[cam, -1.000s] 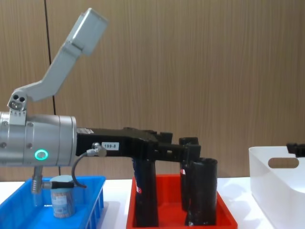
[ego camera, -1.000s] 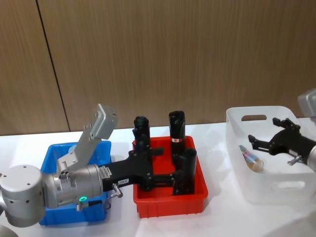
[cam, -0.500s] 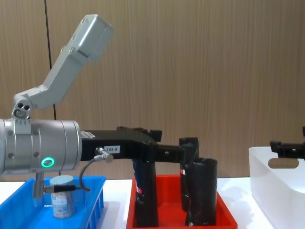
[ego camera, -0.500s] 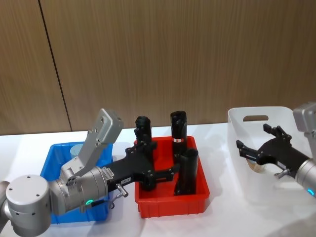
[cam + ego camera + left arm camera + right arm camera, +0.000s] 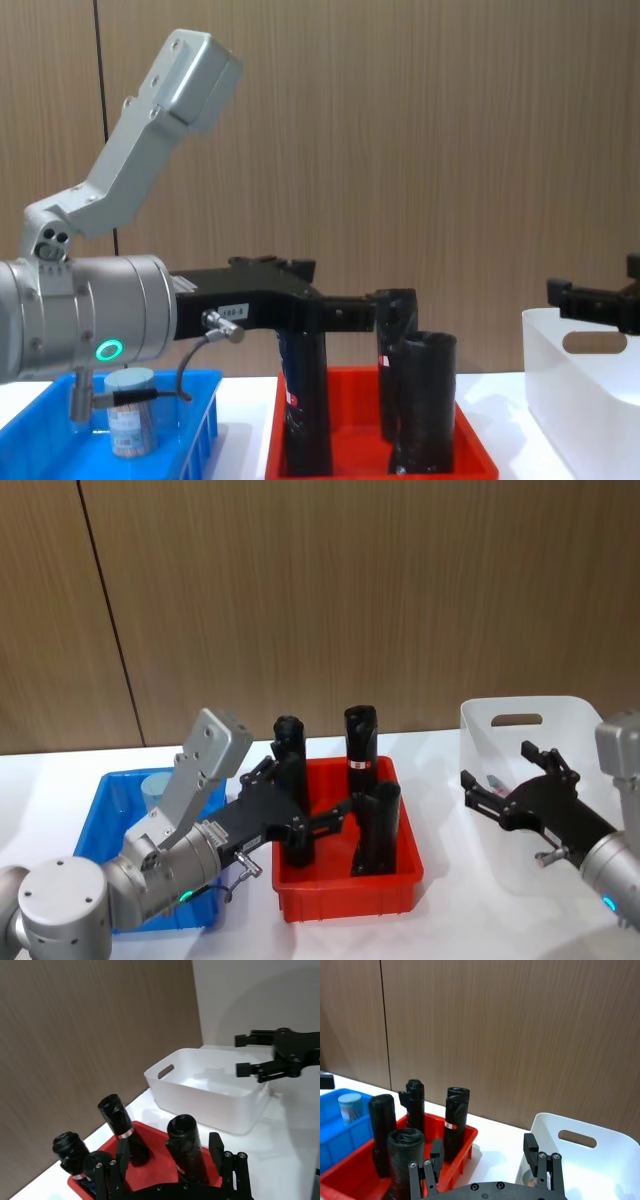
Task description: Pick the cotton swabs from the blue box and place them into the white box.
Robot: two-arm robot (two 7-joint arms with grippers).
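Blue box (image 5: 108, 805) holds 1 cotton swabs tub (image 5: 155, 788). Left gripper (image 5: 300, 798) gapes empty over the red tray (image 5: 345, 895) — right gripper (image 5: 497, 765) gapes empty at the white box (image 5: 570, 706).

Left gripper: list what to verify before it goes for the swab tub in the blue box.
1. Left gripper open and empty: ok, fingers spread with nothing between them.
2. Left gripper above the blue box: not ok, it hangs over the red tray.
3. Clearance from the black tubes: cannot tell, its fingers sit close among them.
4. Cotton swabs upright in the blue box: ok, one tub stands at its far side.
5. Right gripper out of the way: ok, open and empty at the white box.
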